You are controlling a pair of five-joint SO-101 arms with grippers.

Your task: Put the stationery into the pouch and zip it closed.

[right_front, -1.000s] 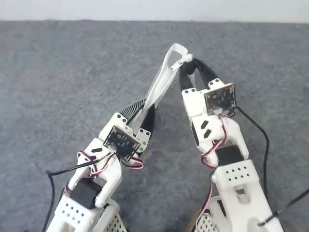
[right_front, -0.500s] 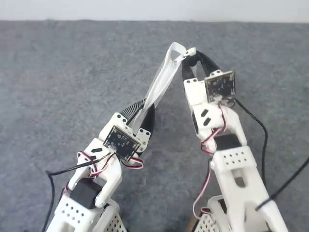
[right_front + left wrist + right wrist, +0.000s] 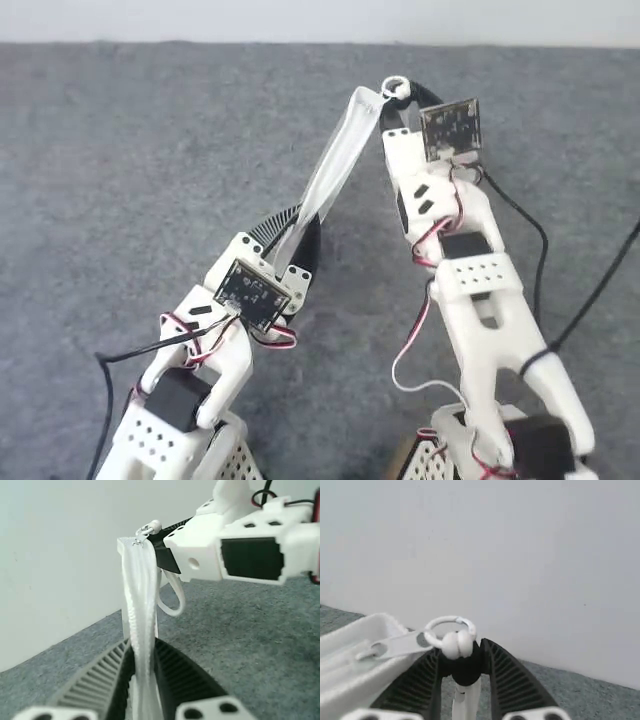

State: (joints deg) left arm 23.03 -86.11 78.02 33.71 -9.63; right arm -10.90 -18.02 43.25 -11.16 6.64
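Two clamps shut above table: L gripper on pouch end nearer table, R gripper on zip pull higher up. Could slip off pull or jam zip if tugged off-line.

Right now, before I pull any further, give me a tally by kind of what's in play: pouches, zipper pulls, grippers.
pouch: 1, white, held up off the table
zipper pull: 1, at the pouch's far end
grippers: 2, left gripper shut on the pouch, right gripper shut on the zipper pull
Total: 4
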